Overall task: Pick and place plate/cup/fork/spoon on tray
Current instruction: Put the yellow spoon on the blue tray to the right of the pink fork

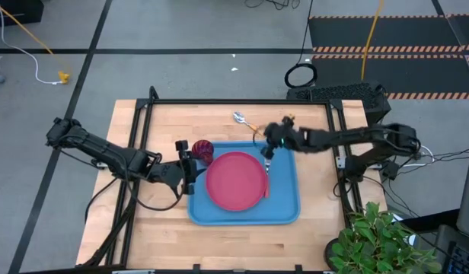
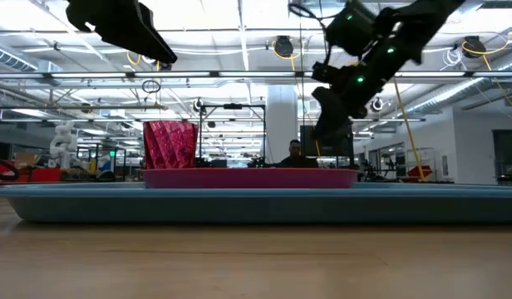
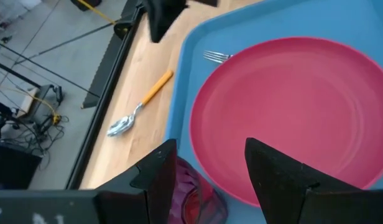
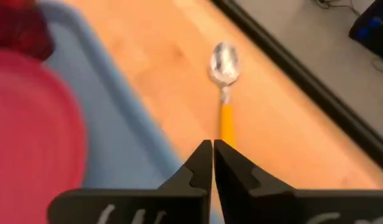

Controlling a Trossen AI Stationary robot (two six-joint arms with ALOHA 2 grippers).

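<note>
The blue tray (image 1: 284,209) lies in the middle of the table. The pinkish-red plate (image 1: 236,180) lies flat in it. The dark red cup (image 1: 202,151) stands upright at the tray's far left corner. It also shows in the low view (image 2: 169,144). The fork (image 1: 266,164) lies in the tray along the plate's right side, its tines (image 3: 216,57) toward the far edge. The orange-handled spoon (image 1: 246,120) lies on the table beyond the tray. My left gripper (image 1: 190,164) is open above the cup, one finger on either side (image 3: 210,146). My right gripper (image 1: 268,154) is shut and empty, raised over the tray's far right part, pointing at the spoon (image 4: 224,81).
Bare wood lies in front of the tray (image 1: 219,243) and at the far left (image 1: 173,122). A black frame (image 1: 242,101) runs round the table's far edge and sides. A potted plant (image 1: 375,240) stands off the near right corner.
</note>
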